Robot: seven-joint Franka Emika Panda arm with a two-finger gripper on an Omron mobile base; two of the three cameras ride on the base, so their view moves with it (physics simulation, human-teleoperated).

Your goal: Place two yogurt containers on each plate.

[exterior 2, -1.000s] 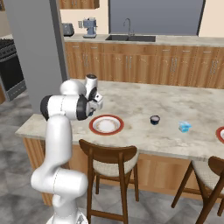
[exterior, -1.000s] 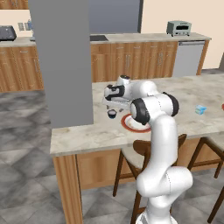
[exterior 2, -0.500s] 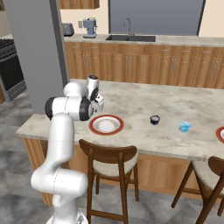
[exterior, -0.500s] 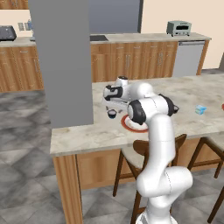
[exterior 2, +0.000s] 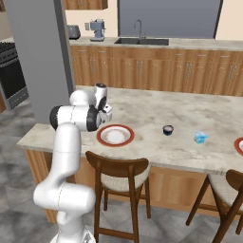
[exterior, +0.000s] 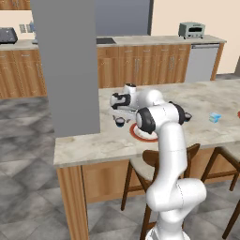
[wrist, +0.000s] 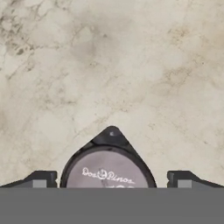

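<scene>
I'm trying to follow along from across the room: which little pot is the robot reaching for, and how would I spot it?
Find the long marble counter and the red-rimmed plate beside the white arm. Just off that plate's far-left edge sits a dark round yogurt cup with a pale printed lid, right under the open end effector. The other dark cup and the light blue box stand farther right.

Even, flat rendered light; soft, low-resolution detail.

We read pale script, roughly "Dos Pinos", on the yogurt cup's lid (wrist: 107,175); nothing else is legible.
</scene>
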